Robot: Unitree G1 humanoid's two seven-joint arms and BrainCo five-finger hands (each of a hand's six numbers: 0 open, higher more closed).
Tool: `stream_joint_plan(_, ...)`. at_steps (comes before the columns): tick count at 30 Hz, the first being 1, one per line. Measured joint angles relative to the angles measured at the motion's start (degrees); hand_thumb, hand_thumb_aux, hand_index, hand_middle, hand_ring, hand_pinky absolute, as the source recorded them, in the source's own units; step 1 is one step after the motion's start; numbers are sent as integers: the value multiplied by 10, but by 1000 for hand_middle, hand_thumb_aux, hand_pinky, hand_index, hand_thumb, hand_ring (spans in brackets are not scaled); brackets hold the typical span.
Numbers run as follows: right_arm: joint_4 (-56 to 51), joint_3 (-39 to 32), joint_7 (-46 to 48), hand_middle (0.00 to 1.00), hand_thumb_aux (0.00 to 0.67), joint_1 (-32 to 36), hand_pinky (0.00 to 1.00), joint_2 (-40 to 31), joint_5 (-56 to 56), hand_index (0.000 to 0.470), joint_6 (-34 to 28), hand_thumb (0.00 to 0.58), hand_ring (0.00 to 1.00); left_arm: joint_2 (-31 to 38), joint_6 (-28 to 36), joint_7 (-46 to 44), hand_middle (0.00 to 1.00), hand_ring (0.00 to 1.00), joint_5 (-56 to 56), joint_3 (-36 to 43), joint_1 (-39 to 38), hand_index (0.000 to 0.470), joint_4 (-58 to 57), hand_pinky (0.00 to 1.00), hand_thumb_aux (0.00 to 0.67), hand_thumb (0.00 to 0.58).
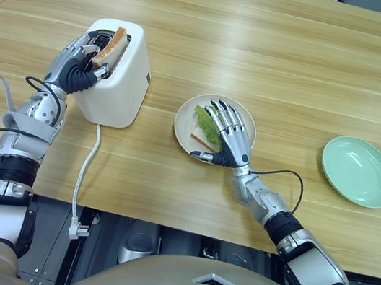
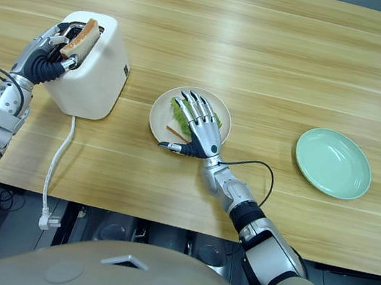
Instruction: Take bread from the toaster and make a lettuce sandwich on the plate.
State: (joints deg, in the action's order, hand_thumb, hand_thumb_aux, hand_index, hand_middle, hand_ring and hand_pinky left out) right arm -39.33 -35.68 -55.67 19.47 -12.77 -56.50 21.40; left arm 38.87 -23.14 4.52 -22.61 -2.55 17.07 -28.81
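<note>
So the left hand (image 1: 79,65) is sitting up against the top of the toaster (image 1: 123,84), fingers still open around the slice of bread (image 1: 111,47) that's poking out of the slot at a tilt. It looks like it's about to grip the exposed top part, which makes sense, since that's the only bit you can get at without digging into the slot. Meanwhile the right hand (image 1: 230,134) is hovering low over the white plate (image 1: 185,109) near the middle of the table (image 1: 269,24), fingers spread flat and holding nothing. I can't tell if it's actually pressing down or just floating above. Under it the lettuce (image 1: 205,123) is lying on the bottom slice (image 2: 172,131), so my guess is the flat palm is keeping the leaf from curling or sliding off while the other slice is coming out. There's also a green plate (image 1: 358,171) sitting well off to the right, apart from everything else. The toaster's cord (image 1: 86,169) is dangling off the front edge of the table with the plug hanging loose. As I'm reading it, the sandwich is roughly halfway there: base and lettuce are down, the top slice is in the toaster's slot. The tricky part will be lifting that slice straight up without tipping the toaster.
</note>
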Motion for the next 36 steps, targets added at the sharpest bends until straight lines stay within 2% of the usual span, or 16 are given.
stream_joint_plan(10,-8,-1,-1,0,0,5,0,3,-1,0,0,0,0,-33,-1,0,0,0,55,-34,8,460,25,0,670,580)
stream_joint_plan(12,-8,-1,-1,0,0,6,0,5,-1,0,0,0,0,-35,-1,1,451,451,65,-40,12,460,32,451,670,580)
stream_joint_plan(13,-8,-1,-1,0,0,6,0,5,-1,0,0,0,0,-36,-1,1,451,451,68,-44,13,460,39,451,670,580)
stream_joint_plan(14,-8,-1,-1,0,0,6,0,5,-1,0,0,0,0,-38,-1,5,984,984,70,-48,14,460,46,984,670,580)
stream_joint_plan(26,-4,-3,-5,0,0,6,0,0,1,0,0,0,0,-44,-4,45,1000,1000,81,-96,32,460,93,1000,670,580)
stream_joint_plan(36,33,29,-5,0,0,-3,0,-23,32,0,14,0,0,-71,-13,29,1000,1000,120,-102,41,460,162,1000,670,580)
